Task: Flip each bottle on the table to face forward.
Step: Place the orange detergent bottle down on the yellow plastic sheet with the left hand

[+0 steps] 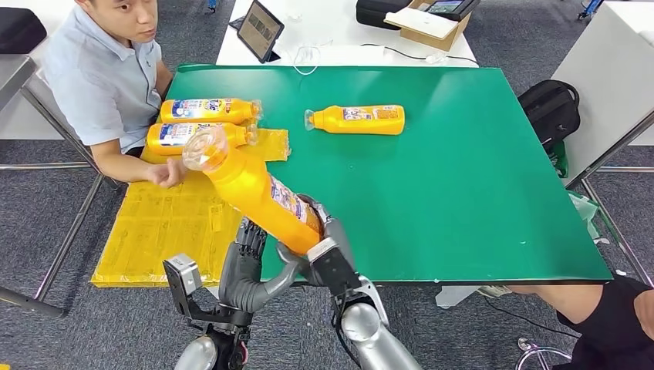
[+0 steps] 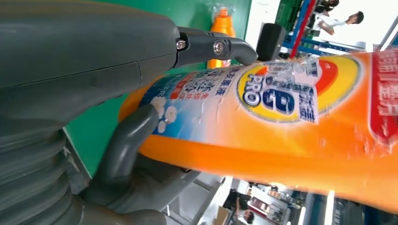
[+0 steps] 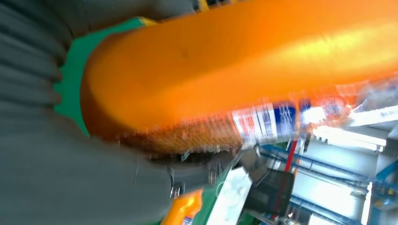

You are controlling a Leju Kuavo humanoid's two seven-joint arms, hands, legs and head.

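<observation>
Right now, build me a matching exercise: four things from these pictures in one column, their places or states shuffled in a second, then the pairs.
1. held bottle
2. lone bottle
3. tablet
4. black backpack

A. on the floor beside the green table
B. propped on the white table
C. gripped by right hand
D. lying mid-table

Pairs: 1-C, 2-D, 3-B, 4-A

The held bottle [image 3: 244, 70] is showing blurred in the right wrist view, its label unreadable, and its neck is running past the picture's edge. The bottle's base is hiding part of the right hand [image 1: 328, 239] in the head view.
</observation>
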